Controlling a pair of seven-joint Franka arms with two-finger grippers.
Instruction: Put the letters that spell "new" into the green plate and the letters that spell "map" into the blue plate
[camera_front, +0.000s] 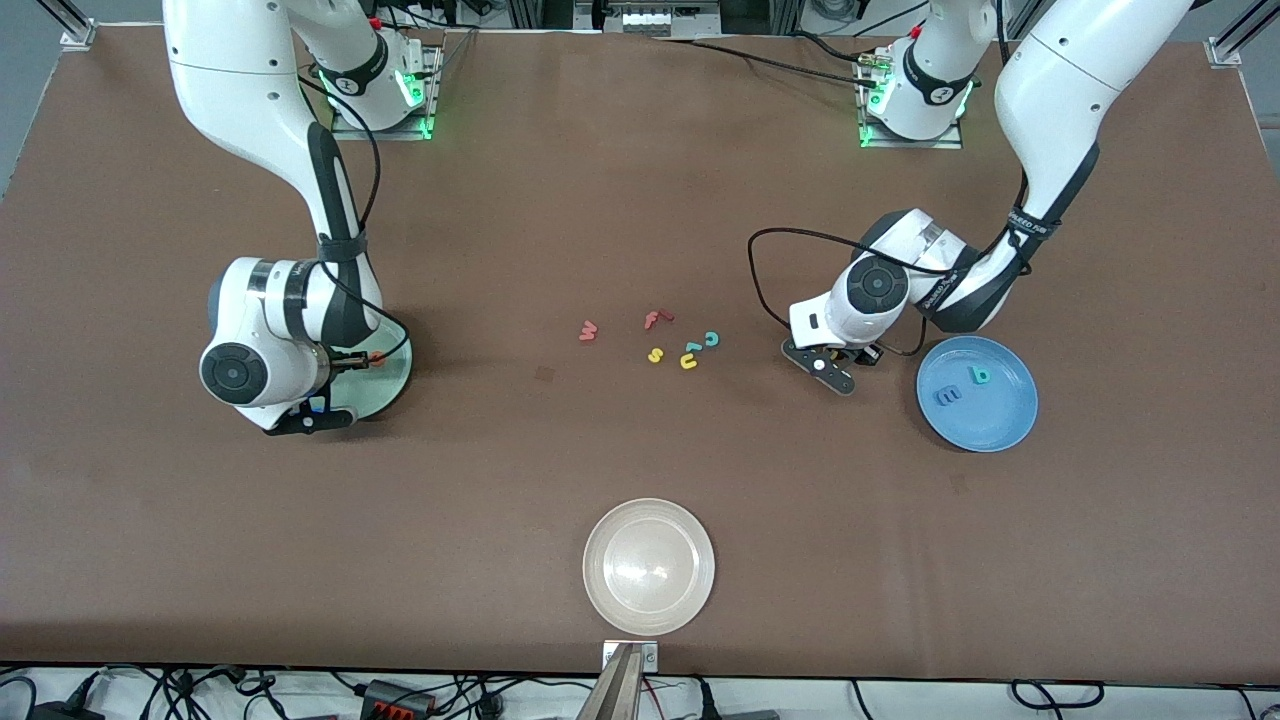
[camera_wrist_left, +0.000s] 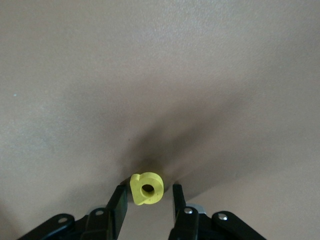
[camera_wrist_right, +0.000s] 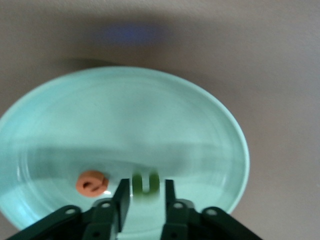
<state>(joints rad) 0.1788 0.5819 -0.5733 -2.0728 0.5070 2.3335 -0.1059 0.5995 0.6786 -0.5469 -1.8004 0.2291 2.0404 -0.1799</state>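
My right gripper (camera_wrist_right: 145, 187) hangs open over the green plate (camera_front: 402, 382). The dark green "n" (camera_wrist_right: 145, 182) is loose between its fingers, with a gap on each side. An orange "e" (camera_wrist_right: 92, 183) lies in that plate beside it. My left gripper (camera_wrist_left: 148, 192) is low over the table beside the blue plate (camera_front: 1010, 420), its fingers either side of the yellow "p" (camera_wrist_left: 147, 189); one finger (camera_wrist_left: 118, 202) touches it and the other stands a little off. The blue "m" (camera_front: 947, 396) and teal "a" (camera_front: 982, 376) lie in the blue plate. The pinkish "w" (camera_front: 588, 330) lies mid-table.
A red "f" (camera_front: 657, 318), yellow "s" (camera_front: 655, 354), yellow "u" (camera_front: 688, 362) and teal "c" (camera_front: 711, 339) lie clustered mid-table between the two plates. A whitish-beige plate (camera_front: 649, 566) sits near the front camera's edge.
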